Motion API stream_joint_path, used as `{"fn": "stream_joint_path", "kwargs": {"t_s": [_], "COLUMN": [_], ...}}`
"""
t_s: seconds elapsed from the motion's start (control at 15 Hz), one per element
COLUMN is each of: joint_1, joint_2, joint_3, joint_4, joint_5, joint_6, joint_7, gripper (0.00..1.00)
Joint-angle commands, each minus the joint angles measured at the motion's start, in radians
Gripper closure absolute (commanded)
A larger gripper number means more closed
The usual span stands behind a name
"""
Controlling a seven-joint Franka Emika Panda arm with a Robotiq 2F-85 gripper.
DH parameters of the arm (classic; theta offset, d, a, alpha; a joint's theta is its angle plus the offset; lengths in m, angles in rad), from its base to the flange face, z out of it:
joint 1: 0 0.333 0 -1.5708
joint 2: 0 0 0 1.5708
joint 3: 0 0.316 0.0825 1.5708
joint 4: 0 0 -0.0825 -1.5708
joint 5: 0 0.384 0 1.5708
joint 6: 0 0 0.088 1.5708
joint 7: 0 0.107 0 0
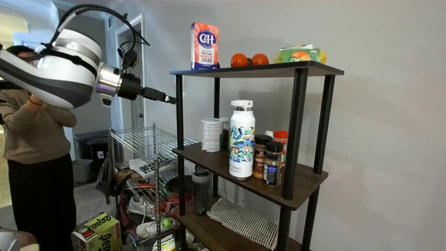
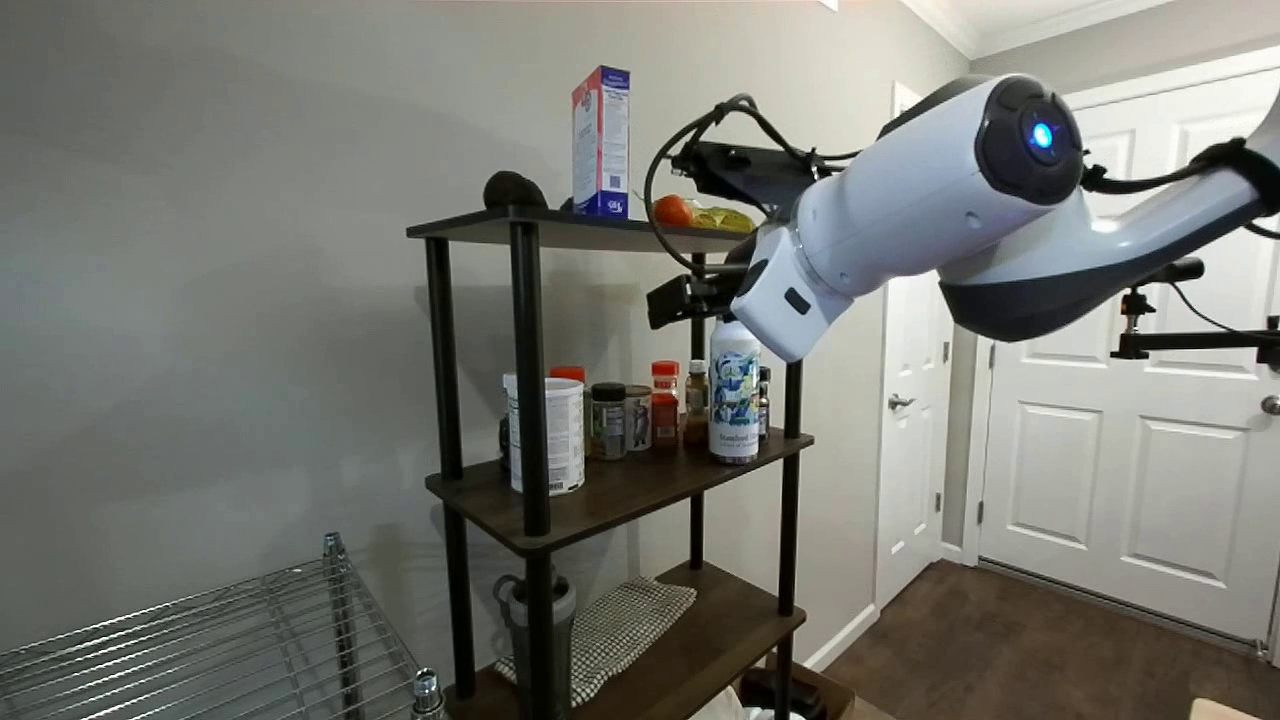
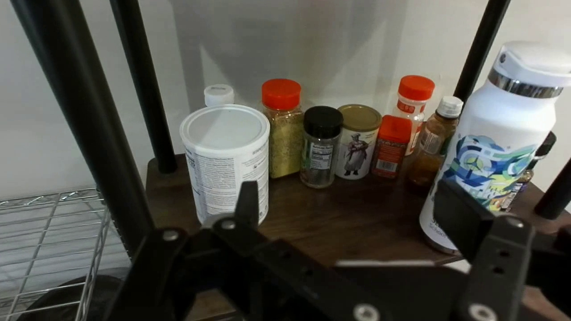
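My gripper (image 3: 350, 198) is open, with nothing between its fingers. In both exterior views the gripper (image 1: 170, 99) (image 2: 675, 302) is at the front of the dark shelf unit, above middle-shelf level and below the top board. In the wrist view, the left finger overlaps a white canister (image 3: 223, 178) and the right finger overlaps a white bottle with a colourful print (image 3: 486, 165); contact cannot be told. Behind stand a red-capped yellow-green jar (image 3: 285, 138), a black-capped jar (image 3: 320, 154), a gold-lidded tin (image 3: 357, 149), a red tin (image 3: 390, 149) and a brown bottle (image 3: 430, 142).
Black posts (image 3: 84, 111) frame the middle shelf (image 1: 212, 164). A sugar box (image 1: 205, 45) and tomatoes (image 1: 239, 60) are on top. A grey tumbler (image 1: 201, 191) and checkered cloth (image 1: 244, 221) lie below. A wire rack (image 2: 200, 640) stands beside it. A person (image 1: 38, 129) stands behind the arm.
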Motion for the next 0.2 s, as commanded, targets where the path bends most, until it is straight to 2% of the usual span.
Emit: {"fn": "stream_joint_path", "kwargs": {"t_s": [0.0,0.13], "joint_1": [0.012,0.012], "joint_2": [0.003,0.003], "joint_3": [-0.009,-0.011], "joint_4": [-0.008,-0.014], "joint_5": [-0.012,-0.014], "joint_6": [-0.008,-0.007], "joint_7": [0.015,0.018], "gripper": [0.00,0.00]}}
